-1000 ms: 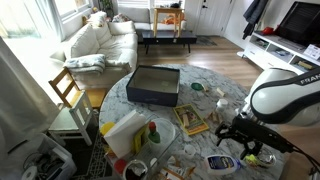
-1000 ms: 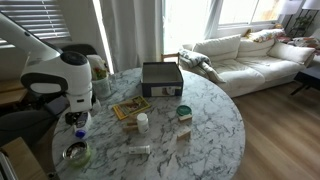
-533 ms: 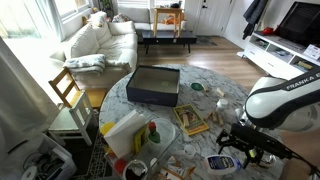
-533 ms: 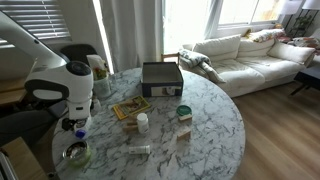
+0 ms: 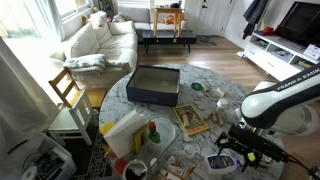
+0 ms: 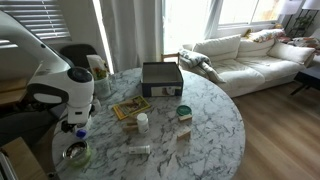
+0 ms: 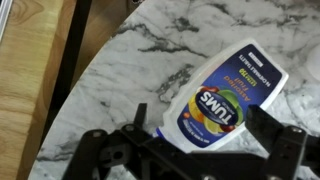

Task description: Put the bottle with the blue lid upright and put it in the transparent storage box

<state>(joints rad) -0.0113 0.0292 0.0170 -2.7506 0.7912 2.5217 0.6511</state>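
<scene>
1. The bottle lies on its side near the curved edge of the round marble table. In the wrist view its printed label faces up and its cap end is hidden behind the gripper body.
2. The gripper is low over the bottle with its jaws spread wide, one finger on each side. The far finger stands close to the bottle's side, and a sliver of marble shows by the other.
3. Past the table edge just beside the bottle, the wooden floor is in view.
4. In an exterior view the gripper and bottle sit at the table's near rim. They are a short way to the side of the clear storage box, which stands at the same rim.
5. Beyond them lie a book and small clutter. The dark box sits further back.
6. In an exterior view a small white bottle, a green-topped tub and a bowl stand on the marble.
7. Around the table are a white sofa and a wooden chair.
</scene>
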